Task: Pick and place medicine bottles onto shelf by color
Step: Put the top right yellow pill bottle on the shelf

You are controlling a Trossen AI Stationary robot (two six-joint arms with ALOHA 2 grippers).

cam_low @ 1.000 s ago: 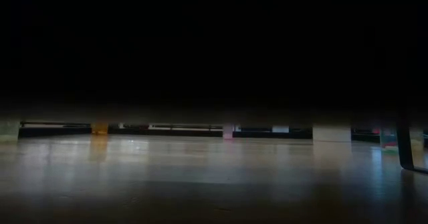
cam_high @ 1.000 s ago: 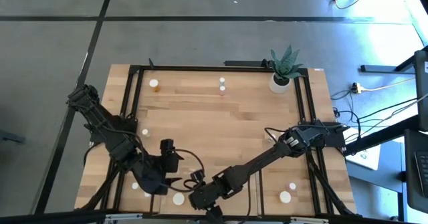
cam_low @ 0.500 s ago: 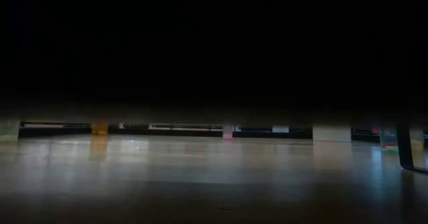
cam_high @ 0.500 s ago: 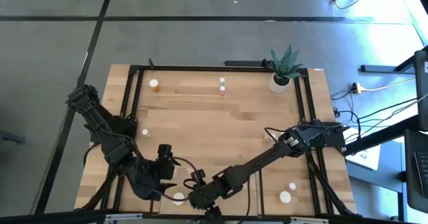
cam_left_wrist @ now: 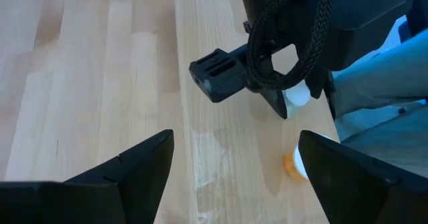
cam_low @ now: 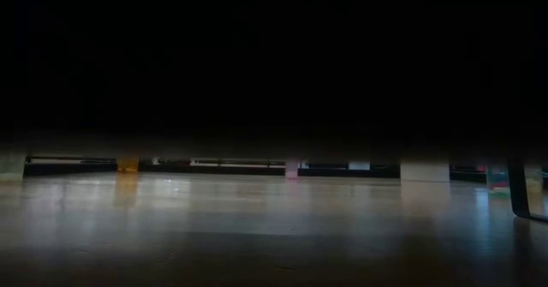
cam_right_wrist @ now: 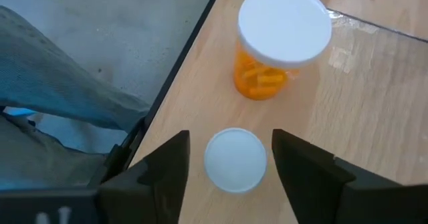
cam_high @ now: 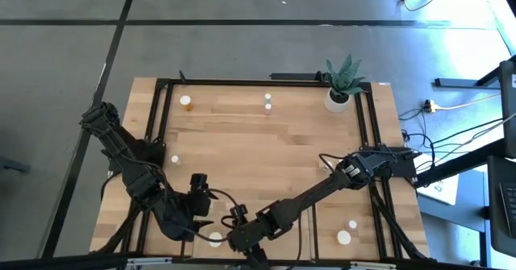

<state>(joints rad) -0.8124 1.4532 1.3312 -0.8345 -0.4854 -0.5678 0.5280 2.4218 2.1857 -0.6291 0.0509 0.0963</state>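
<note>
Moved since a second ago: my left arm, now closer to the table's 6 o'clock edge and covering two small white caps that showed there before; my right arm is unchanged.

Item 1. My left gripper (cam_left_wrist: 235,142): over the board at about 7 o'clock in the high view (cam_high: 197,224). Fingers wide apart, nothing between them, nothing held.

Item 2. My right gripper (cam_right_wrist: 231,154): low at the 6 o'clock edge (cam_high: 236,239), just at 3 o'clock of the left gripper. Fingers parted either side of the small bottle, a gap showing on each side; no grip.

Item 3. Small bottle (cam_right_wrist: 234,159): white cap, upright on the wood near the table's edge, between my right fingers.

Item 4. Amber bottle (cam_right_wrist: 267,67): wide white cap, upright, just beyond the small bottle, apart from it. In the high view its cap (cam_high: 215,239) shows between my two grippers.

Item 5. Shelf (cam_high: 258,153): light-wood board, dark frame bars at its 9 and 3 o'clock sides.

Item 6. Other bottles on the board: one at 11 o'clock (cam_high: 186,101), one at 12 o'clock (cam_high: 268,101), one at 9 o'clock (cam_high: 174,159), two at 5 o'clock (cam_high: 352,224), the wider (cam_high: 344,238).

Item 7. Plant (cam_high: 343,81): white pot, 1 o'clock corner.
</note>
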